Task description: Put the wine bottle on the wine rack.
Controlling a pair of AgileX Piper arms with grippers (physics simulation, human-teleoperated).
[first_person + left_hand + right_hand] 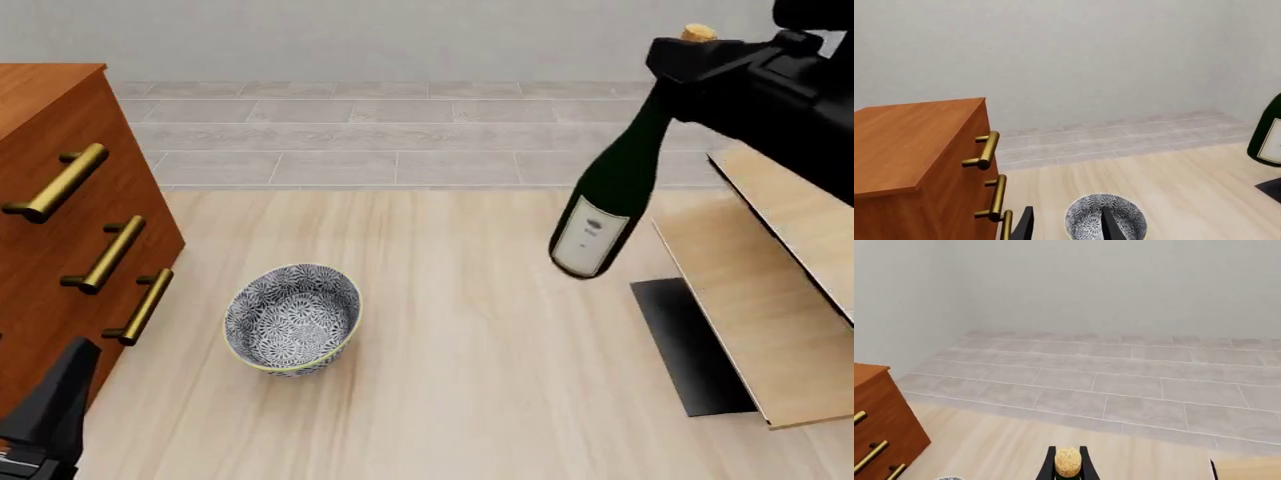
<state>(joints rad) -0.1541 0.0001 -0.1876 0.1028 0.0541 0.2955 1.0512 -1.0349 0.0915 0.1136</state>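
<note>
Nearest you, your left gripper (47, 420) idles low beside the drawer cabinet (54, 230), its fingers apart and empty, the patterned bowl (292, 318) just ahead of their tips. Off to the side of your right fingers sits the wine rack (747, 290), slanted light-wood panels on a black base. Your right gripper (687, 62) is clamped on the neck of the wine bottle (607, 195) just below the cork, so it hangs tilted in the air, clear of the table, near the rack but not yet over a panel.

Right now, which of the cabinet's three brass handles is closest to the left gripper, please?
The lowest handle, nearest the left gripper at the front view's bottom-left; the other two sit higher on the cabinet.
</note>
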